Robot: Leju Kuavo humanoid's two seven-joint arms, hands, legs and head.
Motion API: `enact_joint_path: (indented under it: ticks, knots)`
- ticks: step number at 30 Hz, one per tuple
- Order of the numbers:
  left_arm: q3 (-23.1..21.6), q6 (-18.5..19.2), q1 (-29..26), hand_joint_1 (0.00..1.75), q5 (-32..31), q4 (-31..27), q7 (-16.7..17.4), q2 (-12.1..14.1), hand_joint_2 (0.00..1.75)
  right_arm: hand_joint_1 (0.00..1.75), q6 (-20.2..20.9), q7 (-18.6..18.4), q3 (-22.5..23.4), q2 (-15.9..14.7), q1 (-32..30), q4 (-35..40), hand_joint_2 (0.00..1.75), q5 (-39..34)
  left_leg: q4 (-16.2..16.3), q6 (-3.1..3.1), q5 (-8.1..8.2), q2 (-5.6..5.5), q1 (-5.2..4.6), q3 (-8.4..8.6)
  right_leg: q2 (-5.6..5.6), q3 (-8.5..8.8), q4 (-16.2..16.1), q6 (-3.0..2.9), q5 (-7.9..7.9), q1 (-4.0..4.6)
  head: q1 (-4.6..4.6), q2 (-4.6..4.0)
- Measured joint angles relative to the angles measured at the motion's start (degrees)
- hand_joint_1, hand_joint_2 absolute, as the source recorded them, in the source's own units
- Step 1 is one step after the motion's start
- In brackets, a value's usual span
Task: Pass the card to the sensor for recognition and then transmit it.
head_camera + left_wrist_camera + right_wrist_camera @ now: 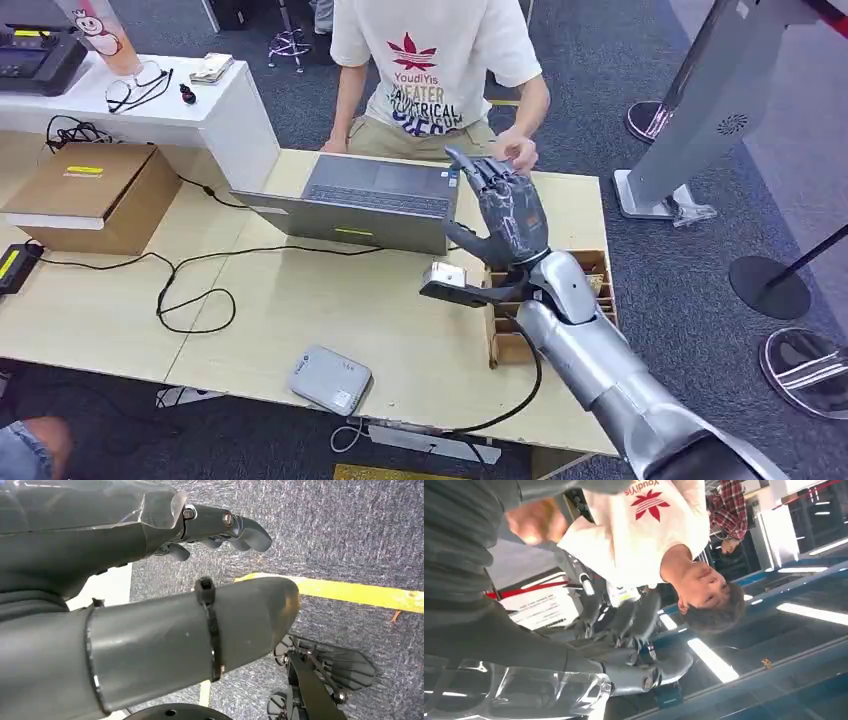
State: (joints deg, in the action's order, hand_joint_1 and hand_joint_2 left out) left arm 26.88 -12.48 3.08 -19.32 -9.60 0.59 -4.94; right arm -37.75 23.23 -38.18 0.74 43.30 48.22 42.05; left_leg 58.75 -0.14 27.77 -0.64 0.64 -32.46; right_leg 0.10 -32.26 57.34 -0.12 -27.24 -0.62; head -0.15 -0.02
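My right hand [508,215] is raised upright over the table's far right side, fingers stretched up and thumb spread to the side, with nothing between them. A person's hand [517,150] hovers just past my fingertips; it is a blur [530,522] in the right wrist view. There a small white labelled piece [624,593] sits just beyond my fingers [624,622]; I cannot tell whether it is the card. A flat grey sensor box [330,380] lies near the table's front edge. My left hand [210,535] hangs over the carpet holding nothing, fingers apart from the thumb.
An open laptop [370,205] stands before the person in a white shirt [435,60]. A wooden tray [508,340] sits under my right forearm at the table's right edge. A cardboard box [90,195] and black cables [195,290] lie to the left. A grey stand [690,130] rises at right.
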Motion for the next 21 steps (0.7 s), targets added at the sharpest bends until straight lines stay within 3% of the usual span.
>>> enact_joint_path:
  ticks: [12,21]
  knots:
    - [0.0,0.0,-0.4,0.00,0.7,0.0,-0.2,0.0,0.00,0.00,-1.7,2.8,0.2,-0.4,-3.7,5.8,1.75,-6.5,0.0,0.00,0.00,0.01,0.00,0.01,0.01,-0.03,0.0,0.00,0.00,0.00,-0.02,0.00]
    - [0.4,0.0,-1.1,0.00,1.7,0.0,-1.2,0.0,0.00,0.00,5.7,9.3,2.8,-3.3,-15.2,19.6,1.75,-28.7,0.0,0.00,0.02,0.00,-0.01,-0.01,0.00,-0.05,0.0,0.00,-0.01,-0.01,-0.02,0.00]
